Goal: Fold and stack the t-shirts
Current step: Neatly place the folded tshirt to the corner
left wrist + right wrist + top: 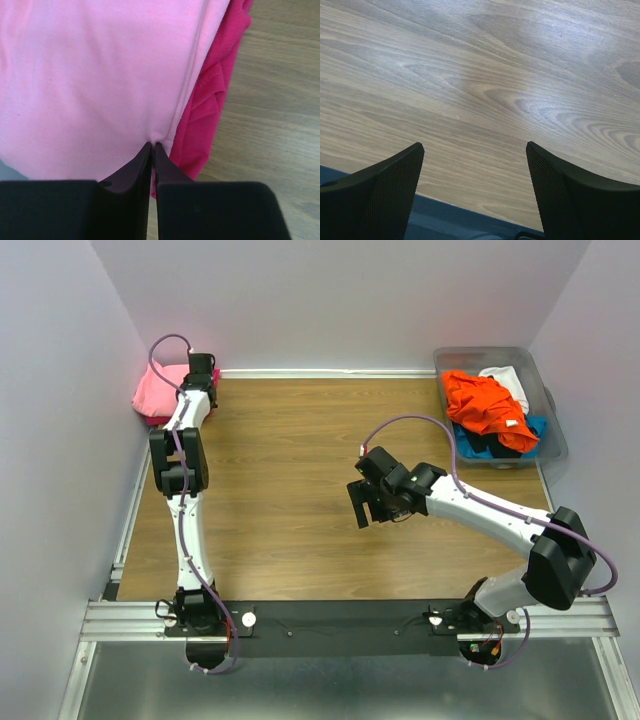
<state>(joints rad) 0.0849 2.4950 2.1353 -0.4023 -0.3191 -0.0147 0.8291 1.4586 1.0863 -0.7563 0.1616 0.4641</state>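
Note:
A light pink t-shirt (160,390) lies folded on a hot-pink one (152,420) at the far left corner of the table. In the left wrist view the light pink shirt (100,75) covers most of the frame and the hot-pink shirt (210,115) shows under its right edge. My left gripper (153,145) is shut, pinching the light pink cloth at its edge. It also shows in the top view (203,368). My right gripper (368,508) hangs open and empty over bare wood at mid-table. Its fingers (385,185) frame only table.
A clear plastic bin (552,430) at the far right holds an orange shirt (488,405), a white one (508,380), and blue and black cloth (490,445). Pale lavender walls close in the left, back and right. A metal rail (340,618) runs along the near edge.

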